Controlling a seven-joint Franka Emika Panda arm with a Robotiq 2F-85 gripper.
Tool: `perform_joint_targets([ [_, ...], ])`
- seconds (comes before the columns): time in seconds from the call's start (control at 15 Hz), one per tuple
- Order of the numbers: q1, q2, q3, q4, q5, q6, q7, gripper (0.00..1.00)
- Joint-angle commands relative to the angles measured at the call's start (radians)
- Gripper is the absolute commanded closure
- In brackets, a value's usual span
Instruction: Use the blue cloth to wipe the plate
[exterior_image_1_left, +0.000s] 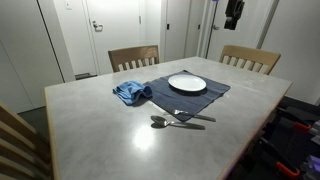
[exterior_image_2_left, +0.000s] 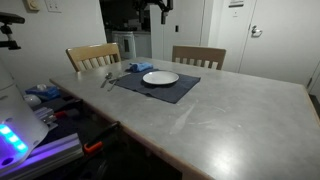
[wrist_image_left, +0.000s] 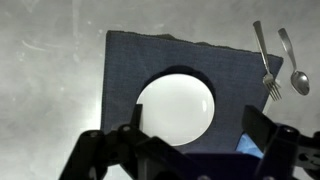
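A white plate (exterior_image_1_left: 187, 83) sits on a dark blue placemat (exterior_image_1_left: 205, 98) on the grey table; both exterior views show it (exterior_image_2_left: 160, 77). The crumpled blue cloth (exterior_image_1_left: 131, 93) lies on the table at the placemat's edge (exterior_image_2_left: 139, 68). My gripper (exterior_image_1_left: 233, 12) hangs high above the table, well clear of everything (exterior_image_2_left: 160, 8). In the wrist view the gripper (wrist_image_left: 195, 120) is open and empty, looking straight down on the plate (wrist_image_left: 175, 103). A corner of the cloth (wrist_image_left: 250, 146) shows by one finger.
A fork (wrist_image_left: 264, 60) and a spoon (wrist_image_left: 295, 65) lie side by side at the placemat's corner. Two wooden chairs (exterior_image_1_left: 134, 58) (exterior_image_1_left: 250, 58) stand at the table's far side. Doors and a wall stand behind.
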Motion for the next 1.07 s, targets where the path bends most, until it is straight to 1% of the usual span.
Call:
perform_joint_targets([
  [0.0, 0.031, 0.052, 0.031, 0.020, 0.068, 0.057, -0.028, 0.00],
  [0.4, 0.082, 0.121, 0.083, 0.048, 0.157, 0.134, -0.034, 0.00],
  [0.47, 0.084, 0.133, 0.090, 0.059, 0.167, 0.122, -0.026, 0.00],
  [0.53, 0.078, 0.136, 0.094, 0.064, 0.148, 0.100, -0.018, 0.00],
  [0.6, 0.072, 0.095, 0.100, 0.028, 0.139, 0.110, -0.002, 0.00],
  [0.8, 0.071, 0.114, 0.105, 0.040, 0.139, 0.110, -0.002, 0.00],
  [0.87, 0.076, 0.104, 0.105, 0.029, 0.168, 0.116, -0.015, 0.00],
  [1.0, 0.087, 0.119, 0.116, 0.031, 0.191, 0.137, -0.017, 0.00],
])
